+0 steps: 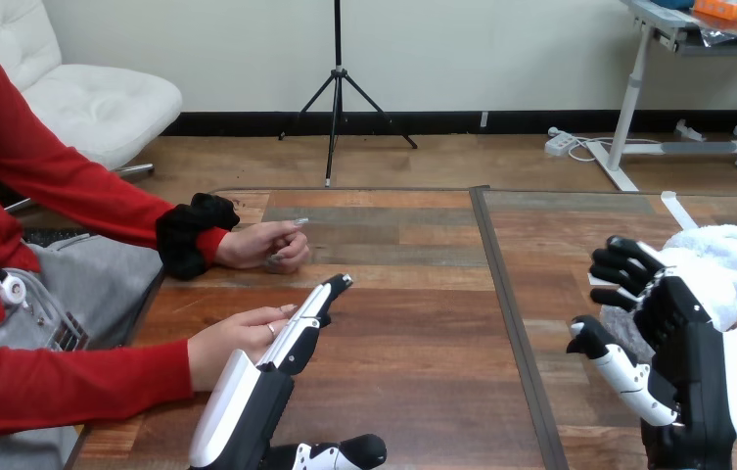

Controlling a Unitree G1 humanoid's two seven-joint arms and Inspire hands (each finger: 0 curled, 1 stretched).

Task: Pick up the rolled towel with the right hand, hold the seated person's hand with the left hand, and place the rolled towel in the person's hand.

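Wooden tabletop [413, 323]: left hand [247, 392], fingers [313, 308] straight, lies beside the person's near hand [232, 341]; right hand [682, 333] meets the rolled towel [726, 264], its grasp I cannot tell.

right hand [682, 338]: fingers open at rolled towel [721, 264] | left hand [247, 401]: fingers straight, alongside person's lower hand [232, 345] | both over table [413, 323]

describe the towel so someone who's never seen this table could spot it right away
Start at the wooden table and go to its right half, past the dark seam that runs down its middle. The towel is near the view's right edge, just behind the robot's right hand. It is the one white, fluffy bundle there, unlike the flat white tape strips beside it.
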